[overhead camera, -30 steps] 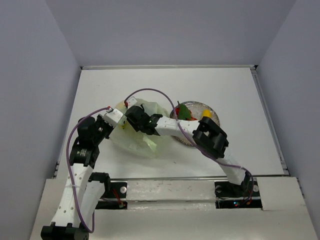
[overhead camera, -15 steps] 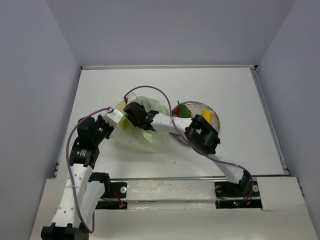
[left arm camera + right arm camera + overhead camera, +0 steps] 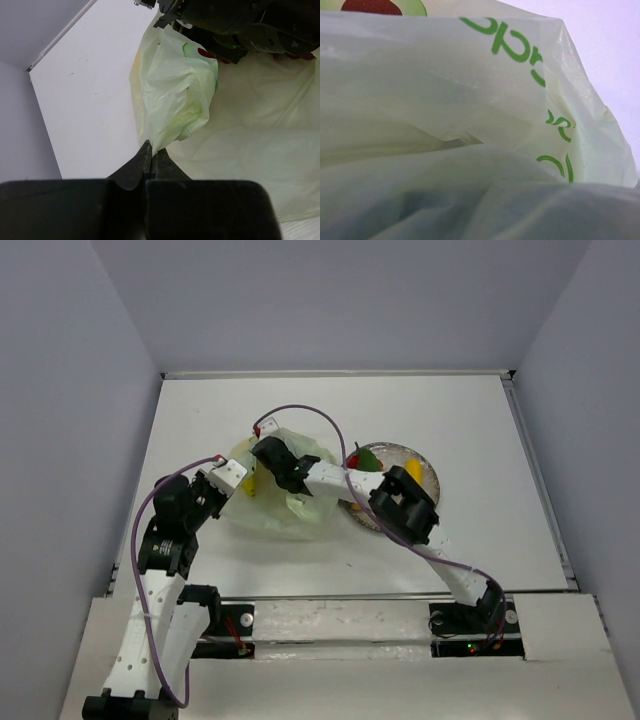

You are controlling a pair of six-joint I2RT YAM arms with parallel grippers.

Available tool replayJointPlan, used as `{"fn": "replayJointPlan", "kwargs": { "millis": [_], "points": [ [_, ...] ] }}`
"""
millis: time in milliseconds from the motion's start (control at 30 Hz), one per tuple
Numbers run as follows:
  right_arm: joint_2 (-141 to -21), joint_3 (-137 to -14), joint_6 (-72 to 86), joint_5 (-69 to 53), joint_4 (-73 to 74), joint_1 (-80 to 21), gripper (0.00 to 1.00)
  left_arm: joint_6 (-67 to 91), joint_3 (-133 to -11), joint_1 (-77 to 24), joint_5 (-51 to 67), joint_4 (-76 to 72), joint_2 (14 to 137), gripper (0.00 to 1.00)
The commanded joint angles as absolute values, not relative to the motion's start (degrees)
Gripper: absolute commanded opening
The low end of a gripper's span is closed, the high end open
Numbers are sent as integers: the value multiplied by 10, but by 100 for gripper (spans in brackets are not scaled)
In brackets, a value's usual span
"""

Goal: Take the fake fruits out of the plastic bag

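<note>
Just ahead of left end effector (image 3: 150,152), pinched tight on plastic bag (image 3: 175,95) rim: hold film taut; right end effector (image 3: 268,450) opening unreadable, reach in slowly.

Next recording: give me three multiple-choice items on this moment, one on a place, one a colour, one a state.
1. From above, the plate lies: A) right of the plastic bag B) left of it C) under it.
2. The curved strokes printed on the bag are: A) blue B) green C) black.
3. The left claw is: A) open B) shut on the bag C) on the plate.
Answers: 1 A, the top view shows it; 2 B, plain in the right wrist view; 3 B, its fingers pinch a fold.
</note>
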State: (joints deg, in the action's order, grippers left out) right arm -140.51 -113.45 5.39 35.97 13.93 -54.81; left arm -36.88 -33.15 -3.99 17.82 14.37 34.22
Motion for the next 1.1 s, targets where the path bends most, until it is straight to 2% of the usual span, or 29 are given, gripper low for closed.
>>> {"fn": "replayJointPlan", "kwargs": {
  "millis": [0,133,333,533,900,1000,1067],
  "points": [
    [-1364,-1111,54,311,151,-545,1,-356,-346,-35,183,127,342,0],
    [-1278,-1073,16,198,144,-545,1,-338,-352,-34,155,105,358,0],
    [-1115,-976,-27,-38,126,-550,1,-299,-380,-34,123,82,404,0],
    [-1038,-978,-15,-144,123,-550,1,-302,-384,-33,133,78,408,0],
    [-980,-1101,112,-91,82,-493,1,-323,-367,-34,134,90,380,0],
    [-933,-1086,152,-51,104,-429,1,-323,-366,-34,137,90,378,0],
    [-884,-1026,146,34,134,-411,1,-324,-367,-34,140,89,379,0]
  ]
}}
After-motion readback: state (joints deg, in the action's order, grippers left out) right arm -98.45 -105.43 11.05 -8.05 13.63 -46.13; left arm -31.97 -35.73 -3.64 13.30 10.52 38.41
